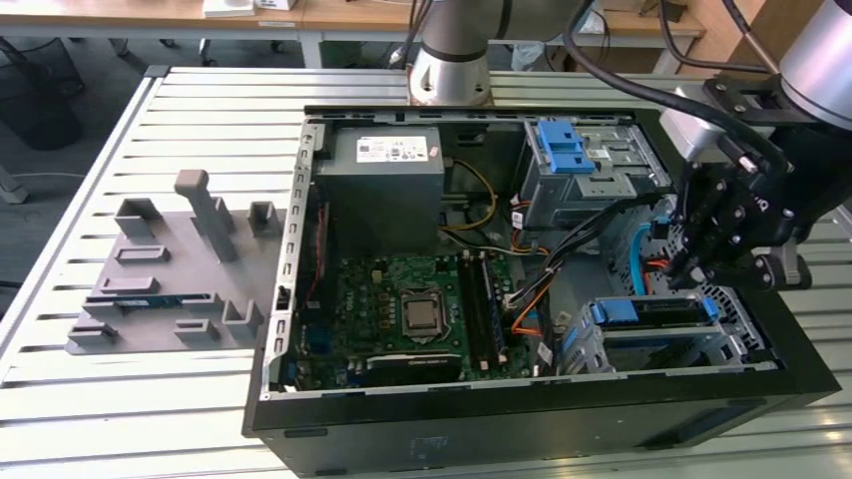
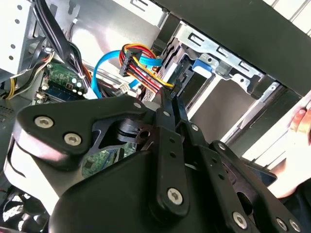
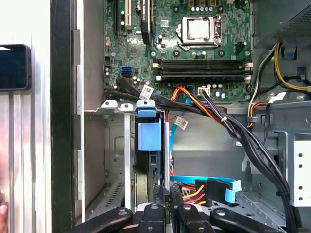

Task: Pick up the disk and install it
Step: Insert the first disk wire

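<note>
Open black computer case (image 1: 533,414) lies on the slatted metal worktop (image 1: 80,399); inside, the green motherboard (image 1: 399,309) sits beside the grey power supply box (image 1: 386,190), on its near side in the exterior view. Orange, red and blue cables (image 1: 533,299) run between the motherboard and the metal drive cage (image 1: 586,170) with its blue latch. Grey plastic fixture (image 1: 174,279) rests on the worktop beside the case, on the exterior view's left.
</note>
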